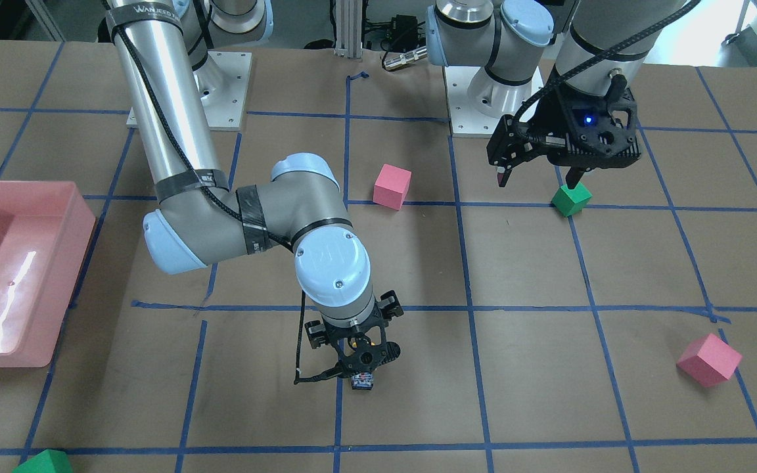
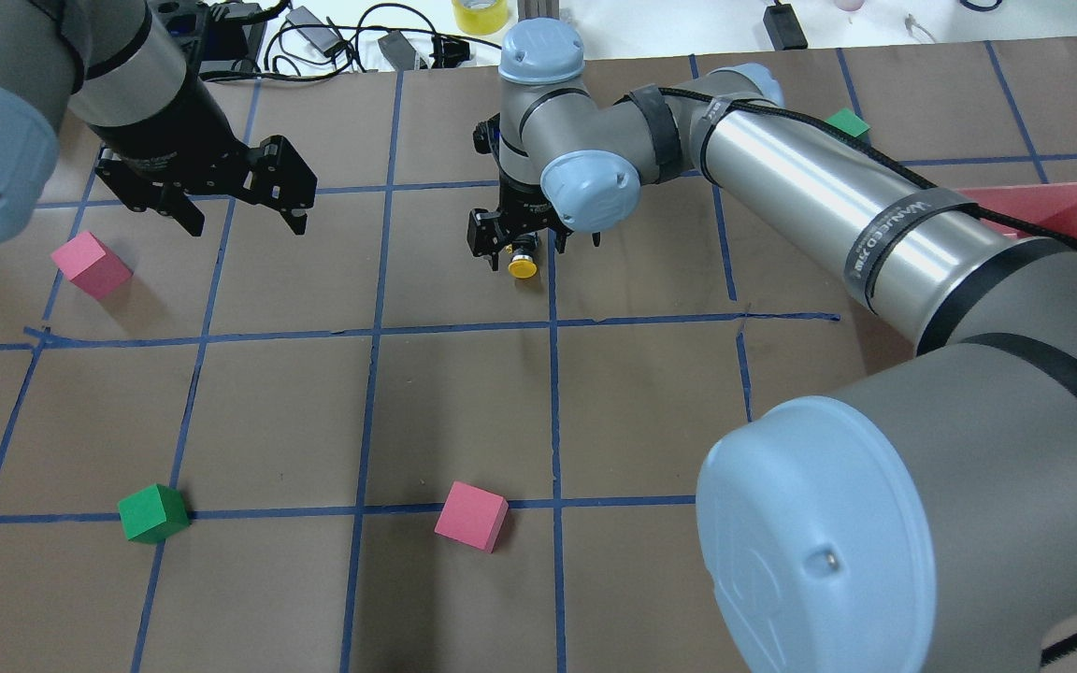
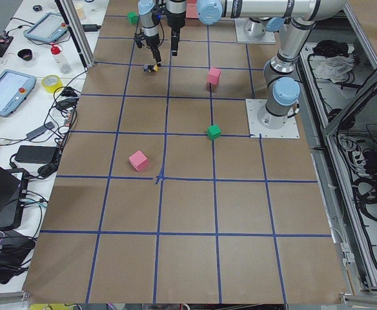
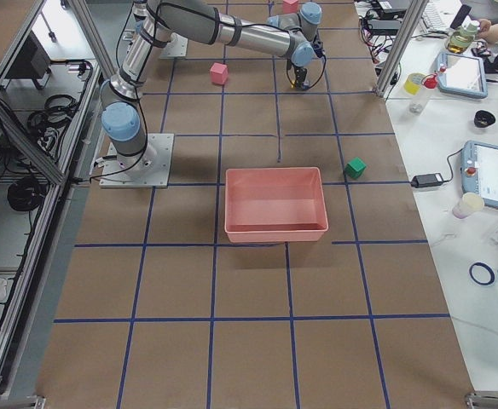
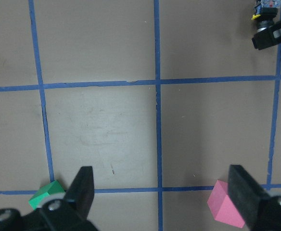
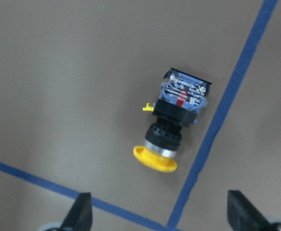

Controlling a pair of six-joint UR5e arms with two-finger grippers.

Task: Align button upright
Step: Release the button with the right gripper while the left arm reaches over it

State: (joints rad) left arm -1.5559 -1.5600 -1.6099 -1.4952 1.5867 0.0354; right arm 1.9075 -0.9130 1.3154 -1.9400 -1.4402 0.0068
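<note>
**Button**: it lies on its side on the table, not upright. In the right wrist view the yellow cap is lowest, the black body is in the middle and the contact block is at the top. The button rests just beside a blue tape line and is not on it. In the overhead view the cap faces the robot's side. In the front-facing view the contact block shows on the operators' side.

**Right gripper**: it hangs directly over the button, pointing down. Its jaws are wide — the two fingertips show at the bottom of its wrist view, well apart, with the button between and beyond them and touching neither. It grips nothing.

**Left gripper**: it is held high above the table, well apart from the button. Its jaws are also spread wide and hold nothing. In its wrist view a green cube shows by one finger and a pink cube by the other — both sit on the table below.

**Other items:** a pink bin stands on the robot's right side of the table, away from the button. A second pink cube and a second green cube lie toward the operators' edge.
</note>
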